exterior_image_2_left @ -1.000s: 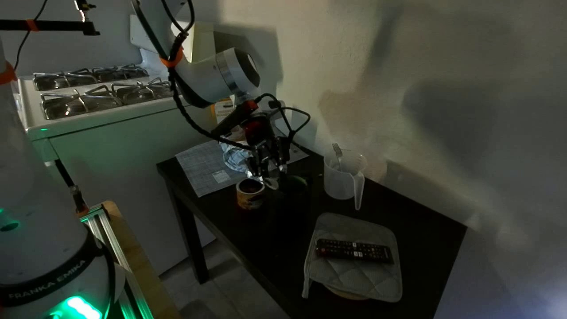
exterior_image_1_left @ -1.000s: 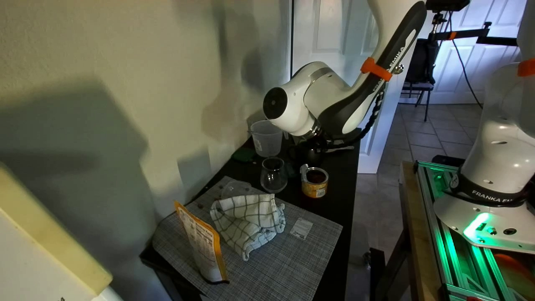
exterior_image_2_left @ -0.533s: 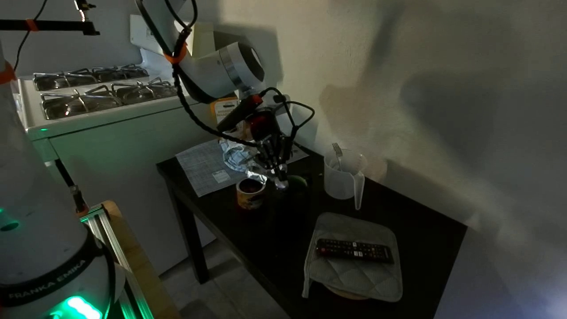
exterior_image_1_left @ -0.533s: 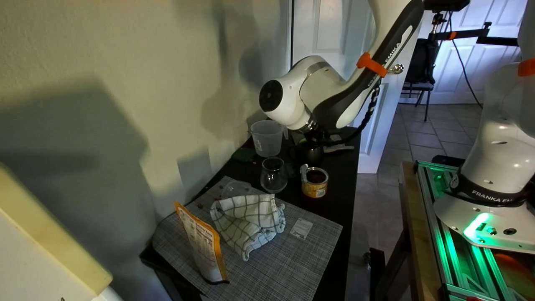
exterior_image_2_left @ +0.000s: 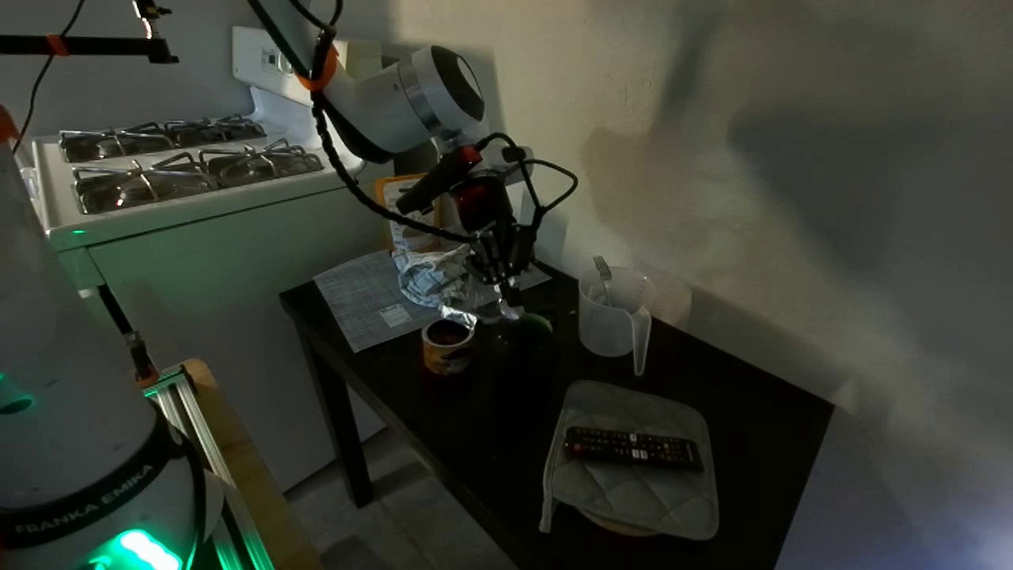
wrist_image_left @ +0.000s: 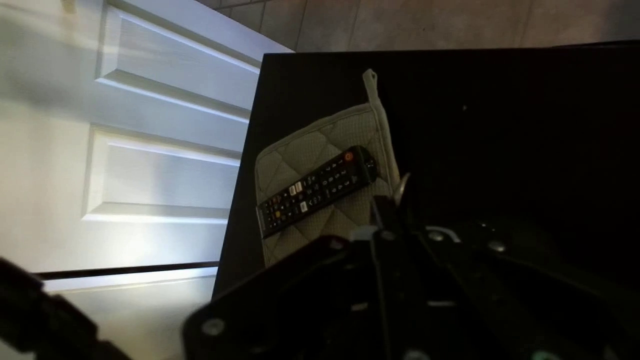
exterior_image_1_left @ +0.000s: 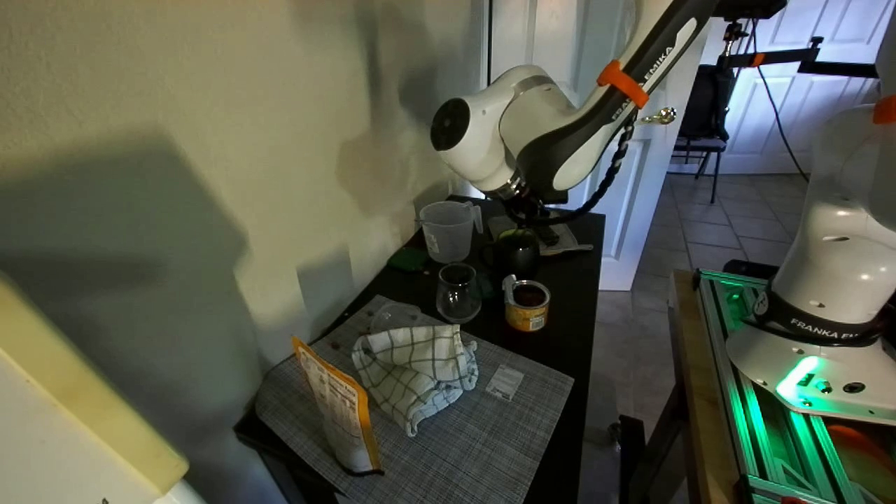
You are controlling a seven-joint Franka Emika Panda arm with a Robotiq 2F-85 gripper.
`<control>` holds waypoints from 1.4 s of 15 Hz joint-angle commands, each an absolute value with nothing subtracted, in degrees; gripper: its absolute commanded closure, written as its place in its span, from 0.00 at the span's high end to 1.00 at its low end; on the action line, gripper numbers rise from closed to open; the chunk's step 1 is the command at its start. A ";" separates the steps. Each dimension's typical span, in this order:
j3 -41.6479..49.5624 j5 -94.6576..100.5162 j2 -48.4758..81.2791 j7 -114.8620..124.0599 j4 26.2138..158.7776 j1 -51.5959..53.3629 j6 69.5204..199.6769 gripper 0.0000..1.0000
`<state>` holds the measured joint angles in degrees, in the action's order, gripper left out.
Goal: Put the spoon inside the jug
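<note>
The jug [exterior_image_1_left: 446, 232], translucent with a handle, stands near the wall in both exterior views; a fork [exterior_image_2_left: 603, 271] leans upright in it. My gripper [exterior_image_2_left: 506, 294] is above the short dark cup [exterior_image_1_left: 518, 256], to one side of the jug and apart from it. In the wrist view the jaws of the gripper [wrist_image_left: 392, 212] are closed together, and the metal tip of the spoon [wrist_image_left: 401, 188] sticks out past the fingertips. The rest of the spoon is hidden by the fingers and the dark.
Close to the dark cup are a stemless glass [exterior_image_1_left: 458, 297] and an opened can [exterior_image_1_left: 527, 308]. A remote [exterior_image_2_left: 633, 449] lies on a quilted pad [exterior_image_2_left: 649, 507]. A checked towel [exterior_image_1_left: 416, 371] and an upright pouch [exterior_image_1_left: 339, 406] are on the grey mat [exterior_image_1_left: 483, 448].
The jaws, apart a second ago, have come together on the spoon. Since then the gripper has risen from the dark cup. The jug has stayed in place.
</note>
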<state>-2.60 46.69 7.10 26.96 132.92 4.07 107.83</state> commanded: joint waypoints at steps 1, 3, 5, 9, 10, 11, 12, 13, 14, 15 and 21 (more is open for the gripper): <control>-2.76 39.20 2.15 19.93 133.77 3.42 107.26 0.01; -2.57 34.76 0.15 16.05 133.67 3.16 106.44 0.01; -2.30 31.48 -1.40 13.00 133.38 2.80 104.82 0.01; -1.53 28.94 -4.09 8.64 132.86 1.83 100.19 0.01; -1.27 28.89 -4.86 7.70 132.83 1.52 99.37 0.01; -0.92 29.38 -5.63 7.49 132.59 1.05 98.65 0.01; -0.36 29.31 -6.50 7.26 132.34 0.44 98.63 0.01; 0.35 28.55 -7.82 6.97 132.70 -0.20 99.79 0.01; 0.99 27.49 -9.33 6.35 133.31 -0.73 100.73 0.01; -0.19 29.88 -5.85 8.37 131.93 -0.02 99.81 0.04; 1.28 31.57 -8.71 7.72 130.39 -2.03 99.13 0.01</control>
<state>1.03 29.17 -8.17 7.14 131.87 -0.79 99.87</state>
